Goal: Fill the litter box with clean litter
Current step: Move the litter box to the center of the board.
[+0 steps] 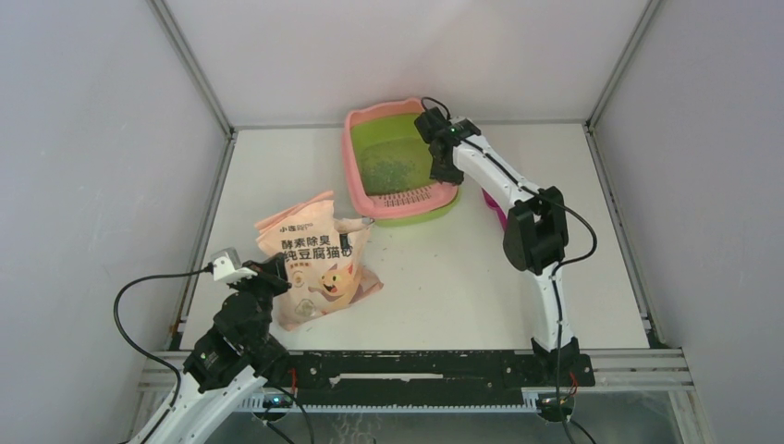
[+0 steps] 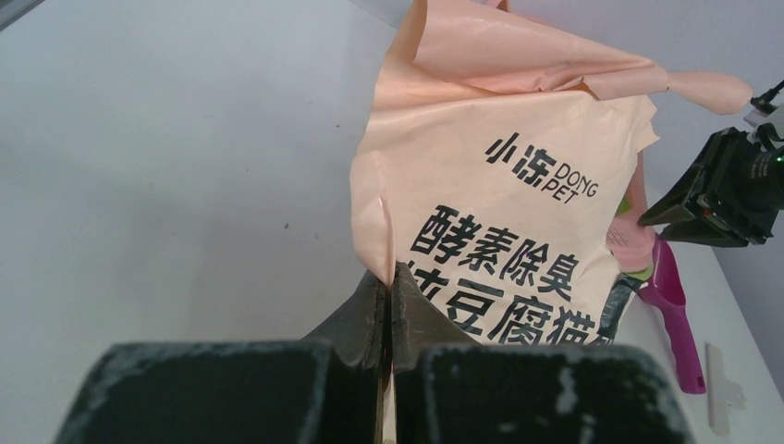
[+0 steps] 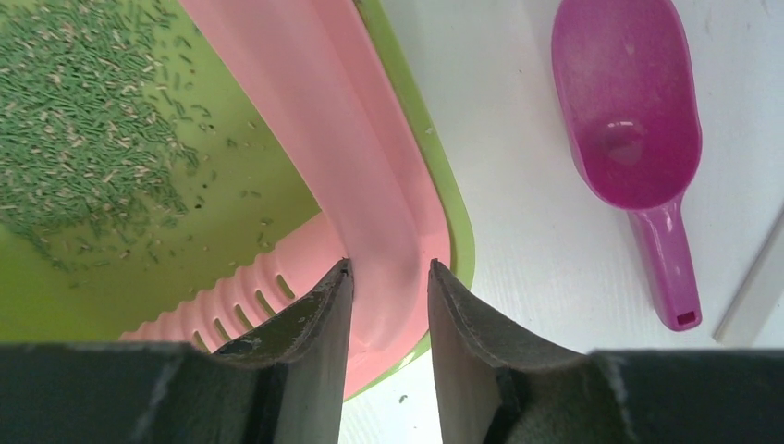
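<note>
The litter box (image 1: 355, 162), with pink rim and lime-green basin, stands at the back of the table. Greenish litter (image 1: 386, 166) is scattered thinly in the basin. In the right wrist view the litter (image 3: 74, 120) lies left of the pink rim (image 3: 305, 120), beside a slotted pink grid (image 3: 231, 301). My right gripper (image 3: 390, 266) straddles that rim at the box's near right corner, one finger inside and one outside, not yet shut on it. My left gripper (image 2: 388, 277) is shut on an edge of the peach-pink bag (image 2: 518, 185), which is held up over the table near the left arm (image 1: 275, 270).
A magenta scoop (image 3: 624, 111) lies on the table right of the box, partly hidden by the right arm in the top view (image 1: 495, 208). A white strip (image 3: 753, 296) lies beside its handle. Grey walls close in the table on three sides.
</note>
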